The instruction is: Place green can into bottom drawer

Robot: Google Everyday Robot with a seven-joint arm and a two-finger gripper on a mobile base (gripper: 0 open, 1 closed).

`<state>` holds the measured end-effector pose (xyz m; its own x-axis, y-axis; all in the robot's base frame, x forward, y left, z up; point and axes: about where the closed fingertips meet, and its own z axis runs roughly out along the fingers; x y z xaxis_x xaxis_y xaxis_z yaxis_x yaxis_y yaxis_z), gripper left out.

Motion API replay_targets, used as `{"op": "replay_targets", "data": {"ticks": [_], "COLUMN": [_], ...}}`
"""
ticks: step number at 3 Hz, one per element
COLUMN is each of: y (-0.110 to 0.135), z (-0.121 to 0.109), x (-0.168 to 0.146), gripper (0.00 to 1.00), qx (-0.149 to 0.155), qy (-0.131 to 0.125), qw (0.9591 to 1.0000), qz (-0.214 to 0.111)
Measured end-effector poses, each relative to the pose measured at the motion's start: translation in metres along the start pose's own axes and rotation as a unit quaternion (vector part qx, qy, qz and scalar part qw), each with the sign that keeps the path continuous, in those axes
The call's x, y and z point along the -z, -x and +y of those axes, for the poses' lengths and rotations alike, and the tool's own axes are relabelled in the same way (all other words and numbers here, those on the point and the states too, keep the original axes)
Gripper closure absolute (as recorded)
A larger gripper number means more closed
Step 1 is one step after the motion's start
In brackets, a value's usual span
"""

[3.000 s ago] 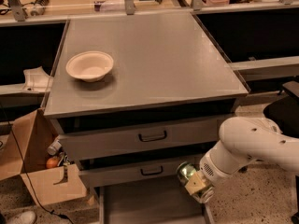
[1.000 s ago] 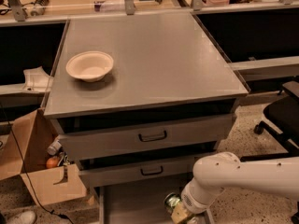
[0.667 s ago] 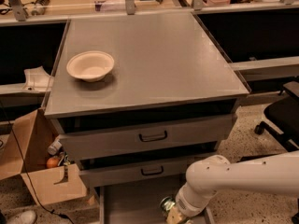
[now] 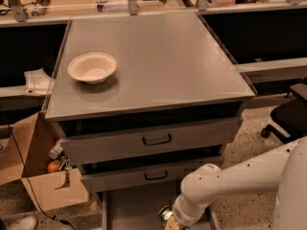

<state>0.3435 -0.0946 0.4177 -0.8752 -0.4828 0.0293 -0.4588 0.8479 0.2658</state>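
The green can [image 4: 165, 214] shows as a small shiny green-and-silver shape at the bottom edge of the camera view. My gripper [image 4: 171, 221] is shut on it at the end of the white arm [image 4: 225, 186], low over the bottom drawer [image 4: 134, 202]. That drawer is pulled out as a flat grey tray below the two upper drawers. The frame's lower edge cuts off the fingers and the lower part of the can.
A cream bowl [image 4: 92, 67] sits on the grey cabinet top [image 4: 158, 56]. The two upper drawers [image 4: 148, 140] with dark handles stand slightly out. A cardboard box [image 4: 41, 176] with items is on the floor at left. A black chair [image 4: 288, 114] is at right.
The arm has swung left and down with the can, from beside the cabinet's right front to low over the open bottom drawer. In the last second it sank a little further.
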Motion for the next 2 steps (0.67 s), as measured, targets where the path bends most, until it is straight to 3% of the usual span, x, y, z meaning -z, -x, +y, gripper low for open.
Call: {"op": "replay_targets", "data": {"ticks": [1,2], "y": [0.000,0.002], "z": [0.000,-0.001], "x": [0.000,-0.026], "gripper": [1.00,1.00], "qx": [0.000,-0.014], "qy": [0.000,0.007], "qw": [1.0000,0.9998], "qz": [0.000,0.009]}}
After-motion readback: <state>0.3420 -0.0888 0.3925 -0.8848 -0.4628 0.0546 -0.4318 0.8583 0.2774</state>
